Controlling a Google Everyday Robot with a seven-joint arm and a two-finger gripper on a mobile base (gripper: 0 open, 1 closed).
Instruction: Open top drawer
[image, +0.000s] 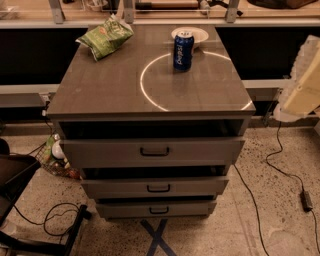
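Note:
The top drawer (152, 151) is the widest of three grey drawers in a grey cabinet. It has a small dark loop handle (154, 151) at its centre and a dark gap above its front, under the cabinet top. My gripper (301, 82) is the pale shape at the right edge of the camera view. It hangs in the air, well to the right of the cabinet and well above its top, and touches nothing. Two narrower drawers (157, 187) sit below the top one.
On the cabinet top (100, 95) lie a green snack bag (105, 37), a blue can (183, 50) and a white plate (192, 34). Black cables (260, 200) run over the floor at right. A dark chair (15, 200) stands at left. A blue tape cross (157, 237) marks the floor in front.

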